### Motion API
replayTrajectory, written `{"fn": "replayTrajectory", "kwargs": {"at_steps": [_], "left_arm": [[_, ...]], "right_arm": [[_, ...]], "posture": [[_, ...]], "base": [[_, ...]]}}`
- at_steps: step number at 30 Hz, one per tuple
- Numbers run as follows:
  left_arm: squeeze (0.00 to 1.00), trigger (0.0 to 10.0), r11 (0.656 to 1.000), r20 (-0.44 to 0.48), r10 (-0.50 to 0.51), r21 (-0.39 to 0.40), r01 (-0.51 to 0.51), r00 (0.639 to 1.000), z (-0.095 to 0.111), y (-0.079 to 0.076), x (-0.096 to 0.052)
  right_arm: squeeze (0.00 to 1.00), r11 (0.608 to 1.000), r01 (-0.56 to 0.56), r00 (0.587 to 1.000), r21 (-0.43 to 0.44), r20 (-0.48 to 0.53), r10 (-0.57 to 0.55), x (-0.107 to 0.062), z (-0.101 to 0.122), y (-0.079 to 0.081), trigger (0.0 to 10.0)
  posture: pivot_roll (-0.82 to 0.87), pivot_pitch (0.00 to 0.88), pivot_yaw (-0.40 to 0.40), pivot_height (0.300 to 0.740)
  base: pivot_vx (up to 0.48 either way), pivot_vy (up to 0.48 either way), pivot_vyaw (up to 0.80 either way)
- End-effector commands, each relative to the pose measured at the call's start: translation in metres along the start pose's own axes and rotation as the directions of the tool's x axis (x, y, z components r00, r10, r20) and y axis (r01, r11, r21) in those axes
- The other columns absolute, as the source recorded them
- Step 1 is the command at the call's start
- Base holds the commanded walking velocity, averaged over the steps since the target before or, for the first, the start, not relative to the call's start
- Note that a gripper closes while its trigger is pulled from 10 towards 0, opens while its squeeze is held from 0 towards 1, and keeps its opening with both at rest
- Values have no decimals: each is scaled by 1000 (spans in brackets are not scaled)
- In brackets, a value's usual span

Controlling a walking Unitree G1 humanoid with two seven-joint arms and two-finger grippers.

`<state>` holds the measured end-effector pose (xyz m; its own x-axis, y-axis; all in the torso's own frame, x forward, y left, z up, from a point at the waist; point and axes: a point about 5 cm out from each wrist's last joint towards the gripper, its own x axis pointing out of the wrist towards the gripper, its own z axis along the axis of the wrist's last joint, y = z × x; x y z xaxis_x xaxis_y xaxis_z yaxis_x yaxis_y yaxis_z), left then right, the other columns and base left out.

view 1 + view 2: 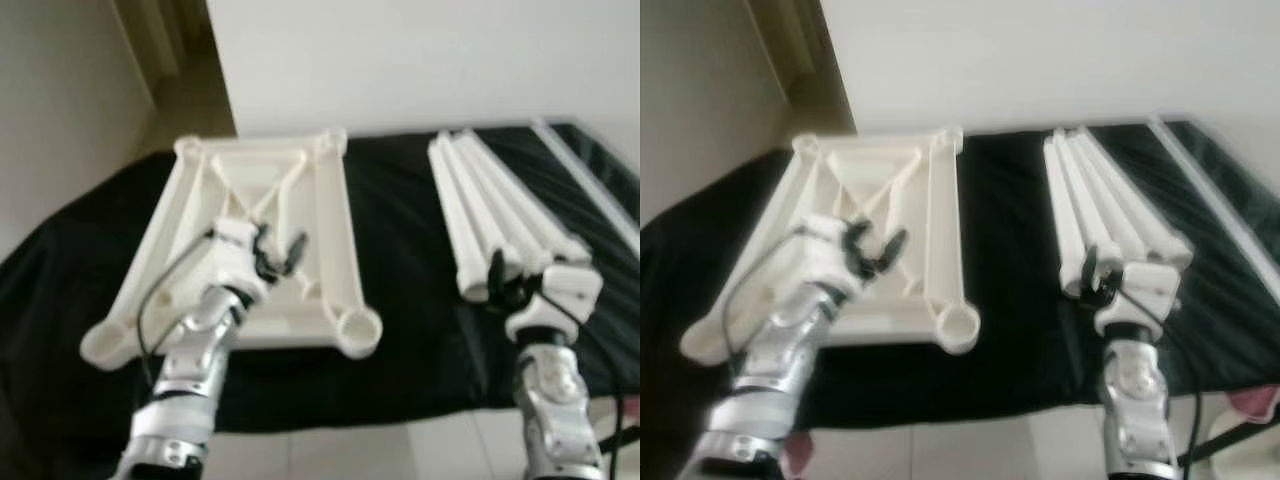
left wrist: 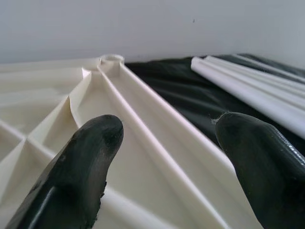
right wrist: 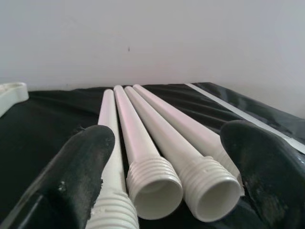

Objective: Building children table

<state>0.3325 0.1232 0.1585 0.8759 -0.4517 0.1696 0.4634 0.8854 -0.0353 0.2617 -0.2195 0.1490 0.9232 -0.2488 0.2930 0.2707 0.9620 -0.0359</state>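
The upturned tabletop (image 1: 250, 240) is lying on the black-draped counter (image 1: 400, 330), the four legs (image 1: 495, 215) close together beside it. The left tool (image 1: 278, 255) is hovering wide over the tabletop; the right tool (image 3: 167, 181) is gaping wide at the legs' threaded ends.

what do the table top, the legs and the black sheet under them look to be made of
Table top: likely moulded cream plastic, matte, with ribs and round sockets. Legs: smooth white plastic tubes with moulded screw threads. Black sheet: thin, wrinkled and slightly glossy, plastic film or fabric.

Home room: plain white wall (image 1: 420, 60), tiled floor (image 1: 330, 455), black-draped surface (image 1: 400, 300)
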Motion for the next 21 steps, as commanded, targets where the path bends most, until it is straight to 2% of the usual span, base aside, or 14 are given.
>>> {"fn": "replayTrajectory", "kwargs": {"at_steps": [1,5,6,8,9,10,11,12,13,14,17,18,19,21], "left_arm": [[0,10000,1000,-27,26,-1,-26,999,-5,7,-6],[0,10000,1000,-35,-22,-4,22,999,-5,1,-8],[0,10000,995,-34,-104,9,104,994,-3,-8,-9],[0,10000,995,-34,-104,9,104,994,-3,-8,-9],[0,10000,979,-56,-203,17,204,978,-3,-19,-10],[0,10000,950,-76,-306,41,310,949,-2,-31,-13],[0,10000,950,-76,-306,41,310,949,-2,-31,-13],[0,10000,917,-107,-389,49,396,915,-4,-41,-15],[0,10000,917,-107,-389,49,396,915,-4,-41,-15],[0,10000,891,-125,-441,56,450,889,-4,-48,-17],[0,10000,875,-138,-473,48,482,870,-5,-52,-18],[0,10000,866,-145,-491,33,500,859,-5,-56,-18],[0,10000,851,-154,-514,33,524,844,-4,-60,-18],[0,10000,841,-160,-529,34,540,833,-4,-63,-18]], "right_arm": [[0,1000,-6,1000,6,-12,6,0,-2,3,10000],[0,1000,19,999,11,-33,-18,1,-4,1,10000],[0,999,28,998,21,-50,-27,3,-6,-1,10000],[0,999,28,998,21,-50,-27,3,-6,-1,10000],[0,999,24,998,44,-60,-22,4,-7,-3,10000],[980,999,19,998,46,-67,-16,4,-8,-5,10000],[980,999,19,998,46,-67,-16,4,-8,-5,10000],[1000,999,13,997,36,-73,-10,5,-9,-7,10000],[1000,999,13,997,36,-73,-10,5,-9,-7,10000],[1000,1000,8,996,29,-87,-5,6,-11,-8,10000],[1000,1000,5,994,19,-106,-3,8,-13,-9,10000],[843,1000,-8,992,23,-126,11,9,-15,-9,10000],[0,999,-18,987,27,-162,22,13,-20,-9,10000],[0,999,-24,982,31,-185,30,15,-24,-10,10000]], "posture": [[44,0,5,740],[44,0,6,740],[42,0,10,740],[42,0,10,740],[41,0,11,740],[40,0,11,740],[40,0,11,740],[37,0,13,740],[37,0,13,740],[32,0,16,740],[32,0,16,740],[32,0,16,740],[22,0,26,740],[22,0,26,740]], "base": [[0,0,0],[0,0,0],[0,0,0],[0,0,0],[0,0,0],[0,0,0],[0,0,0],[0,0,0],[0,0,0],[0,0,0],[0,0,0],[0,0,0],[0,0,0],[0,0,0]]}}
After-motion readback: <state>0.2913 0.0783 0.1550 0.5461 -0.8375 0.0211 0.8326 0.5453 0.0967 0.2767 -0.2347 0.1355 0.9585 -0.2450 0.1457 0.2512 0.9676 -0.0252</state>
